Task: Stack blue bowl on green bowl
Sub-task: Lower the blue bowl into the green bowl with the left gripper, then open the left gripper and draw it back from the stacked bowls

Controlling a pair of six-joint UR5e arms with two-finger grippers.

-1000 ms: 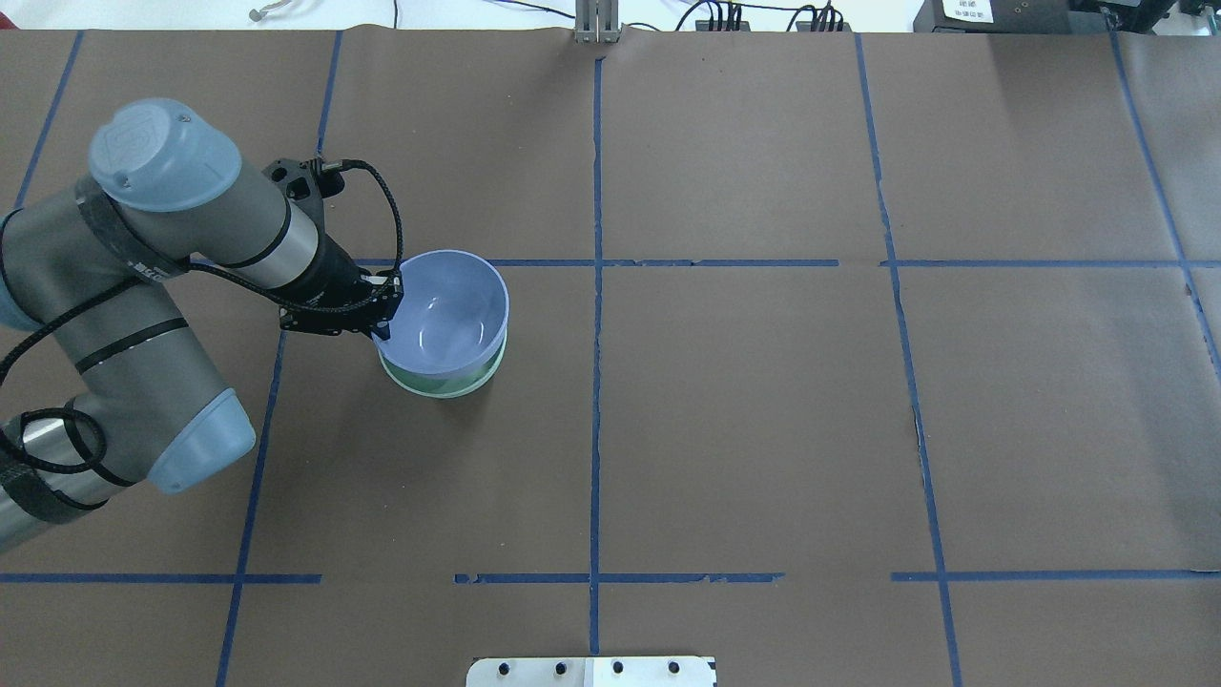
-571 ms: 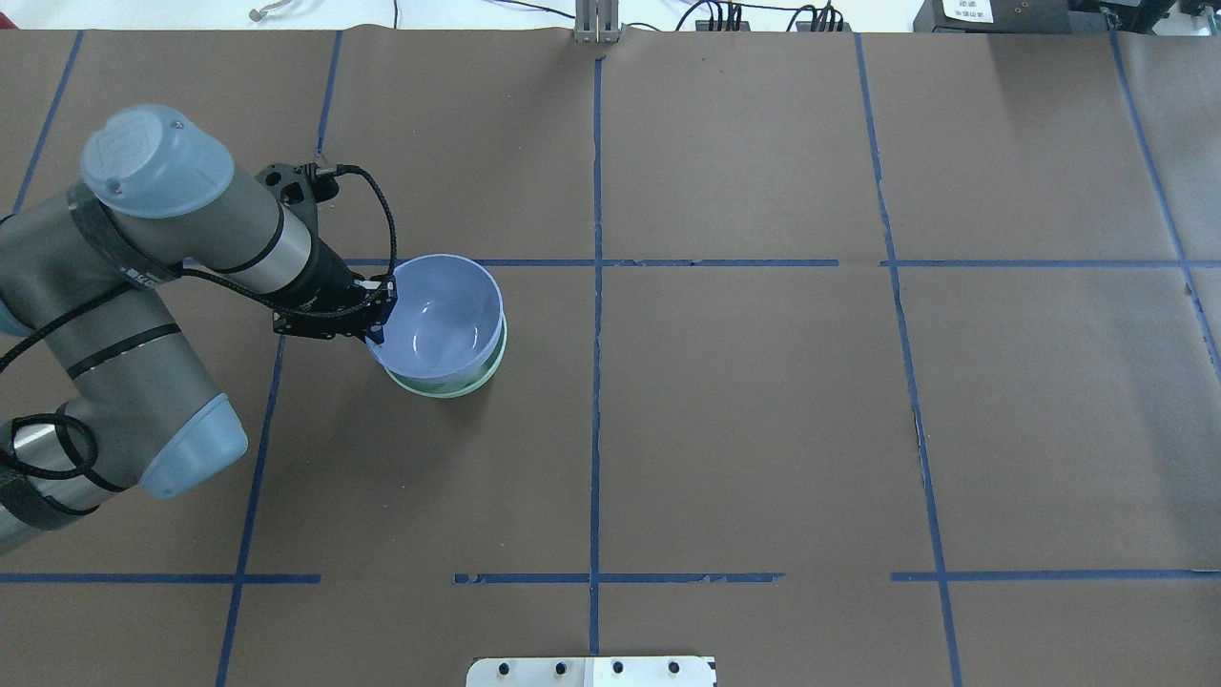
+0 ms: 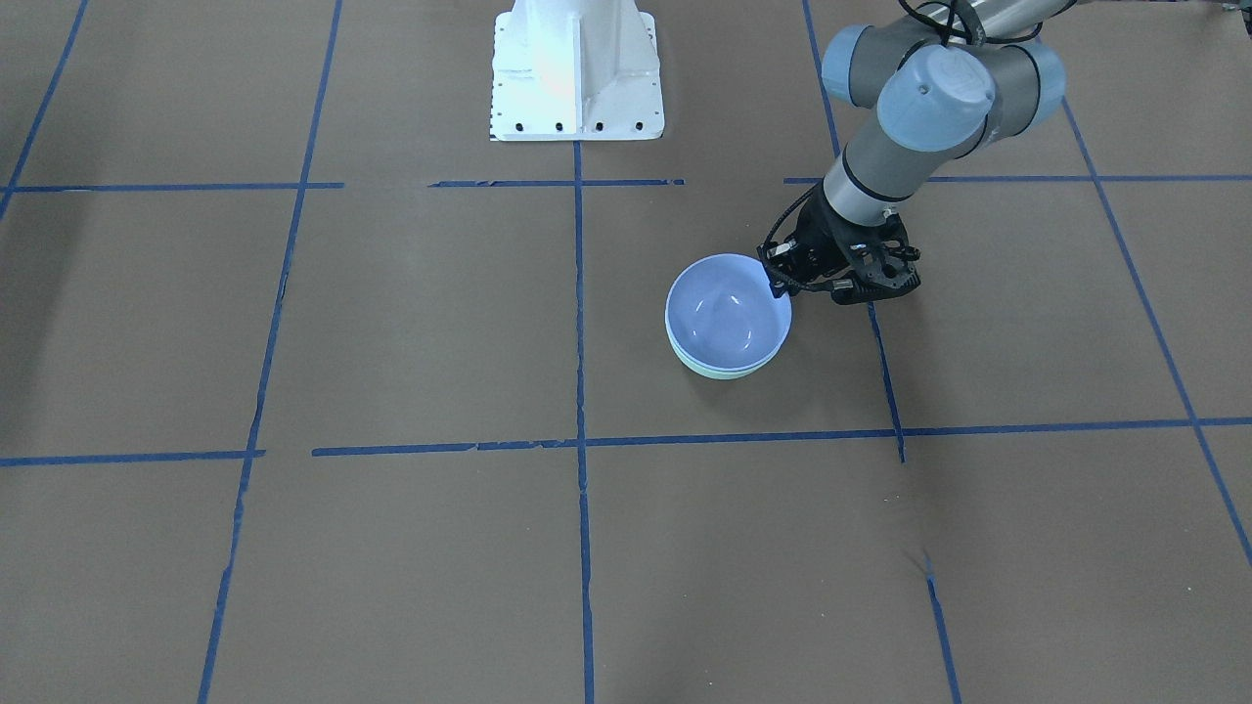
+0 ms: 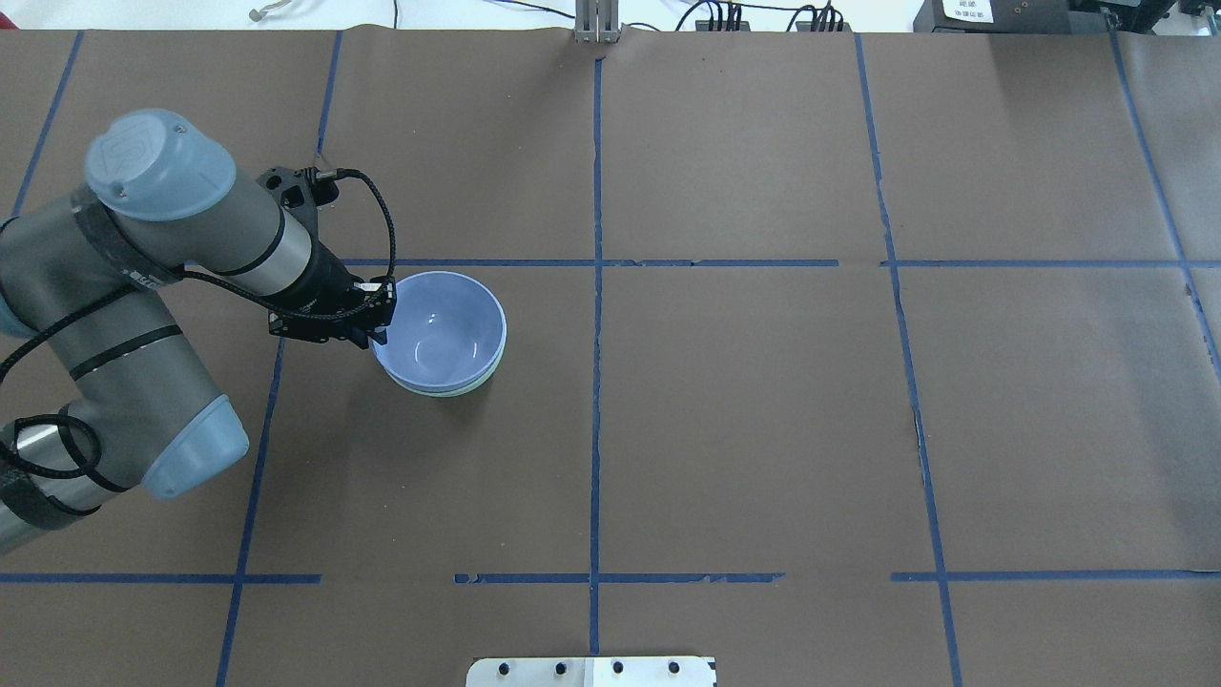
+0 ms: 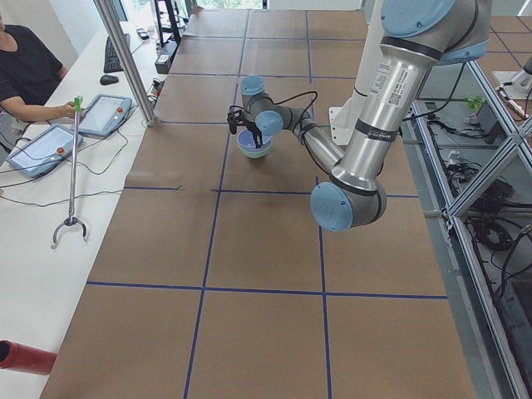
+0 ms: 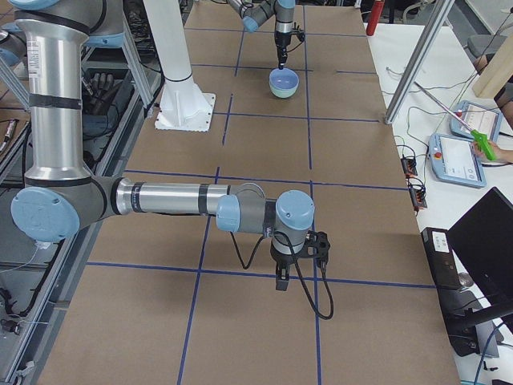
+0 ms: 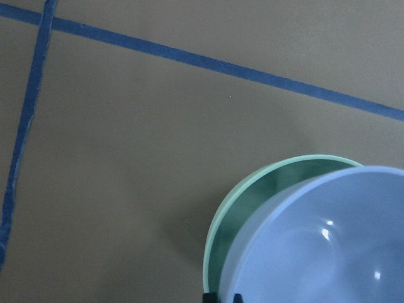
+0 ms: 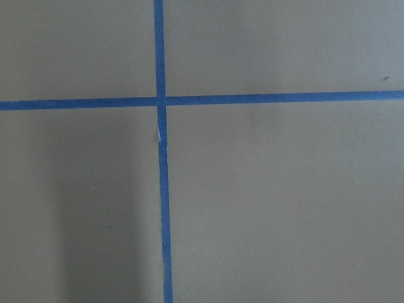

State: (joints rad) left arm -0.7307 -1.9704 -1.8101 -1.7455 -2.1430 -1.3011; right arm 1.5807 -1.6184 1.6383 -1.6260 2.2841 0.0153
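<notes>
The left end effector (image 4: 379, 324) is opening at the near rim of the blue bowl (image 4: 441, 329), its jaws straddling the wall. The blue bowl sits inside the green bowl (image 7: 262, 189), nested low but off-centre, so a crescent of the green inner wall shows on the side toward the arm. Both bowls are on the brown tabletop (image 4: 763, 429), just beside a crossing of blue tape lines (image 4: 477, 262) on the robot's left half. The right end effector (image 6: 282, 282) hangs low over bare paper, well apart from the bowls; I cannot tell whether it is clenched or released.
</notes>
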